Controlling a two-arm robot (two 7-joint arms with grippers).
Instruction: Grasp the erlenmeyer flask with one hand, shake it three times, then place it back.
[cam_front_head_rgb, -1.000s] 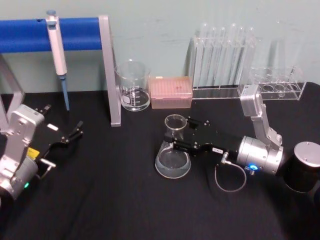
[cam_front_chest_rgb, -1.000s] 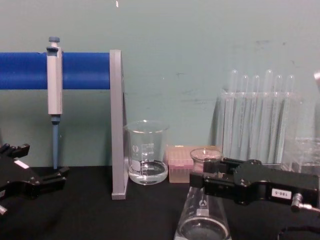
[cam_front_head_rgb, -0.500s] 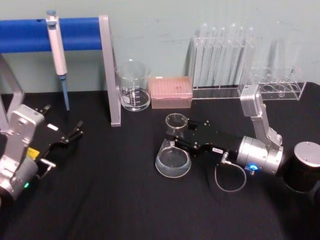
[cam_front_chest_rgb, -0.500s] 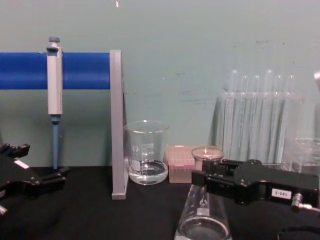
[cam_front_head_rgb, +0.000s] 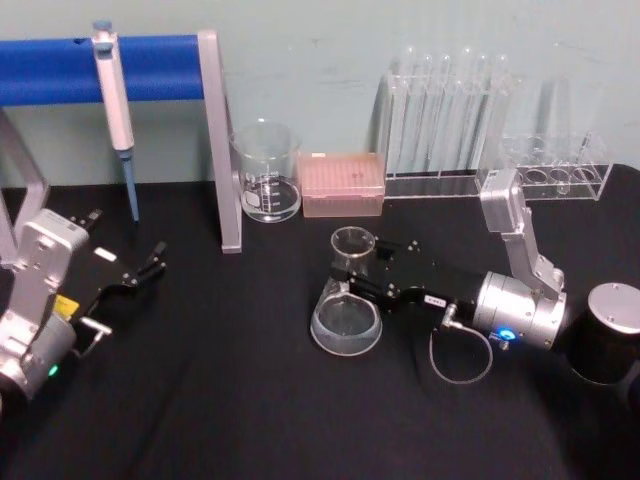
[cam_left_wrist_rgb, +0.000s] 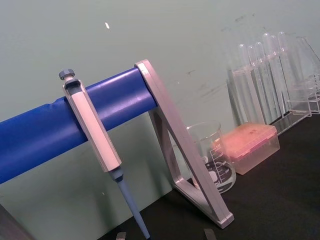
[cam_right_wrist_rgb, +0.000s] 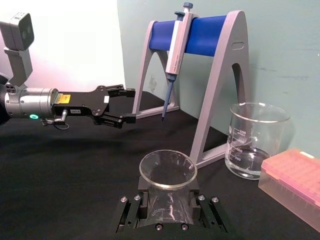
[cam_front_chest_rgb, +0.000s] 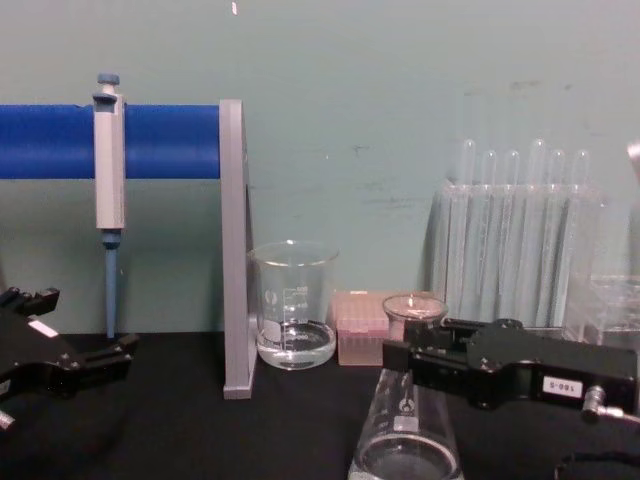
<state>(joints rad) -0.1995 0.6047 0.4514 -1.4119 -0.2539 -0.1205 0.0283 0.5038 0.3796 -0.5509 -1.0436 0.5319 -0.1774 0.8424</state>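
A black-draped desk (cam_front_head_rgb: 200, 400) carries, along its back edge, a grey-legged pipette stand (cam_front_head_rgb: 222, 150), a glass beaker (cam_front_head_rgb: 267, 172), a pink tip box (cam_front_head_rgb: 343, 185) and a clear test tube rack (cam_front_head_rgb: 450, 120). The erlenmeyer flask (cam_front_head_rgb: 346, 322) stands mid-desk, and a black cylinder (cam_front_head_rgb: 610, 345) stands far right.

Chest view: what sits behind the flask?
A pink box stands farther back, with test tubes to its right. The rim of the flask and the right tool, shut on its neck, cover the box's right end.
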